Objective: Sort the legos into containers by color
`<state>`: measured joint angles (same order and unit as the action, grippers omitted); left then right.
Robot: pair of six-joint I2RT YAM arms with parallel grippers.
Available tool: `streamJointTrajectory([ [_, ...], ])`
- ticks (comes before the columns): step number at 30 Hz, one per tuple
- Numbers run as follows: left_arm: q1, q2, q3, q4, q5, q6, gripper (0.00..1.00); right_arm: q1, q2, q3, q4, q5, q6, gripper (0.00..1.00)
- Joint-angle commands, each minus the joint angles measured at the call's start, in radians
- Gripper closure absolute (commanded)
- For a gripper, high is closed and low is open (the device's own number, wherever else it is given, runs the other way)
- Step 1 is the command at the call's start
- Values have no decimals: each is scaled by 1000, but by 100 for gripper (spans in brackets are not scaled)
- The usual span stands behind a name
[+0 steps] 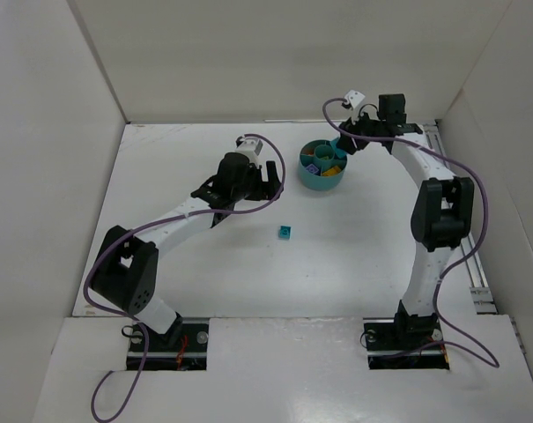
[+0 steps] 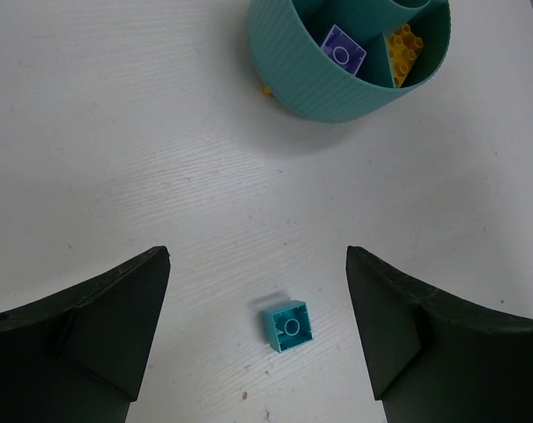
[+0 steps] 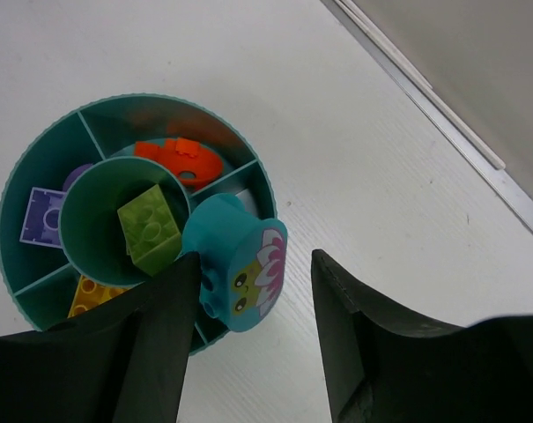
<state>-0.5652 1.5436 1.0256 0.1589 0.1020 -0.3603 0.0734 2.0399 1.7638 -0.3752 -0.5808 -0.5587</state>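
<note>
Mostly done. In separate tub sections: purple brick, yellow brick, orange piece, green brick. Remaining: 1 teal brick on table, 7 o'clock of tub, below spread left gripper. Right gripper over tub, teal flower piece against 1 finger; pinched or loose, cannot tell.
</note>
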Motion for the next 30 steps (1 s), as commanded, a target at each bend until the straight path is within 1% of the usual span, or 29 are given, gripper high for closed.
streamJointTrajectory([
  [1, 4, -7, 42, 19, 11, 4, 22, 2, 20, 57, -21, -5, -3, 42],
  [3, 4, -7, 42, 19, 11, 4, 22, 2, 40, 68, -30, -5, 8, 42],
  [5, 4, -7, 42, 19, 11, 4, 23, 2, 40, 68, -30, -14, 19, 45],
  [7, 4, -7, 42, 10, 11, 4, 23, 2, 49, 68, -30, -34, 19, 46],
  [10, 4, -7, 51, 10, 11, 4, 23, 2, 39, 68, -30, -34, 28, 57],
  [12, 4, -7, 51, 10, 11, 4, 23, -9, 29, 48, -10, -68, 37, 65],
  [14, 4, -7, 51, 10, 11, 4, 23, -18, 16, 22, 16, -120, 48, 65],
  [20, 4, -7, 51, 10, 11, 4, 23, -18, -59, -70, 47, -129, 59, 66],
  [27, 4, 3, 60, 10, 11, 4, 24, -27, -87, -139, 56, -143, 59, 66],
  [30, 4, 3, 60, 10, 11, 4, 24, -27, -142, -150, 56, -133, 48, 62],
])
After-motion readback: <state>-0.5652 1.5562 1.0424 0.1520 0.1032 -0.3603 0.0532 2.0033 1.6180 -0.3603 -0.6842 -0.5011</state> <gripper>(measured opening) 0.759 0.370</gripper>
